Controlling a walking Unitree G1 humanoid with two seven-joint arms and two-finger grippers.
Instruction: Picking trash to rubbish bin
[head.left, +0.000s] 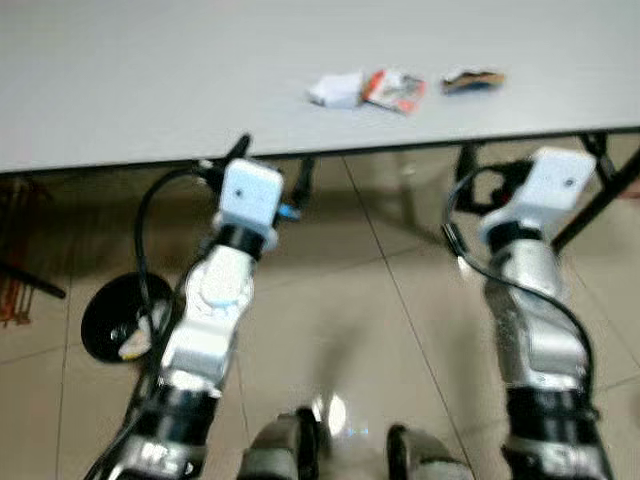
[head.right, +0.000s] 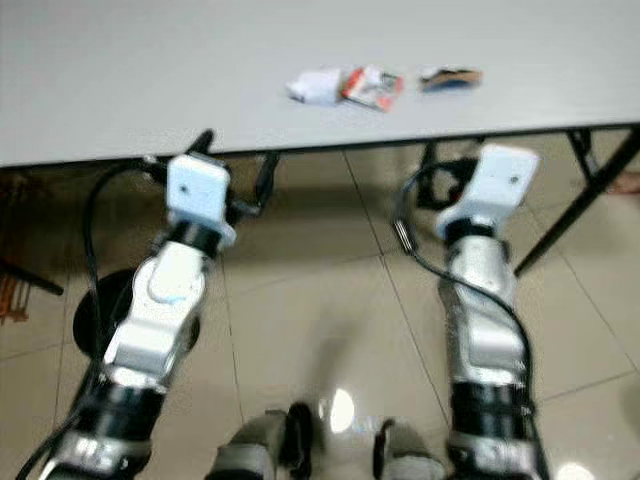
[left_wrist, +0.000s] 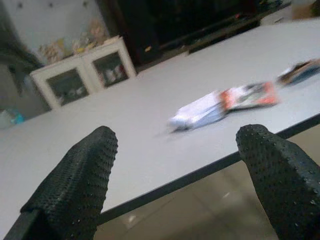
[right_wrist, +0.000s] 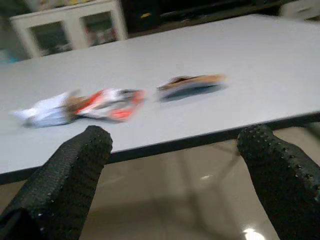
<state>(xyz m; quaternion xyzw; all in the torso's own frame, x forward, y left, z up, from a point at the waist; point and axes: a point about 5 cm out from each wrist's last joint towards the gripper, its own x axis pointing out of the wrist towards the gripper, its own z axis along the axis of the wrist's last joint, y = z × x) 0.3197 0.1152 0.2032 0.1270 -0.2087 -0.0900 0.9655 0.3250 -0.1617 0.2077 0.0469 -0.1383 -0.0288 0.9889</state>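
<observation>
Three pieces of trash lie near the front edge of the grey table (head.left: 150, 80): a crumpled white wrapper (head.left: 337, 89), a red and white wrapper (head.left: 395, 90) touching it, and a dark and orange wrapper (head.left: 473, 80) a little to the right. My left gripper (left_wrist: 175, 150) is open just in front of the table's edge, above table height, and faces the white wrapper (left_wrist: 197, 111). My right gripper (right_wrist: 175, 145) is open too, at the edge in front of the dark and orange wrapper (right_wrist: 192, 83). Nothing is between the fingers of either gripper.
A round black container (head.left: 125, 315) with light scraps in it stands on the tiled floor in front of the table, to the left. Black table legs (head.left: 600, 190) slant down at the right. A white cabinet (left_wrist: 82, 75) stands beyond the table.
</observation>
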